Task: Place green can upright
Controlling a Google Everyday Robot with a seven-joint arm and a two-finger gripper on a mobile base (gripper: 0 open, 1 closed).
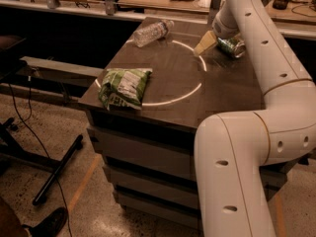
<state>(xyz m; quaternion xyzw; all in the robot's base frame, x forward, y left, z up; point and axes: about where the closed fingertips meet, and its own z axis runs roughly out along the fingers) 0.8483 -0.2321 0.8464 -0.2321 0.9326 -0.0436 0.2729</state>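
The green can (232, 47) lies on its side at the far right of the dark table top (177, 83), just outside the white circle marked on it. My gripper (217, 44) is down at the can, touching or right beside its left end. The white arm (256, 58) hides the can's right side and part of the gripper. I cannot tell whether the can is held.
A crinkled green-and-white snack bag (123, 85) lies at the front left of the table. A clear plastic bottle (152, 32) lies on its side at the back left. Benches with clutter stand behind. A chair base (54, 172) and cables are on the floor to the left.
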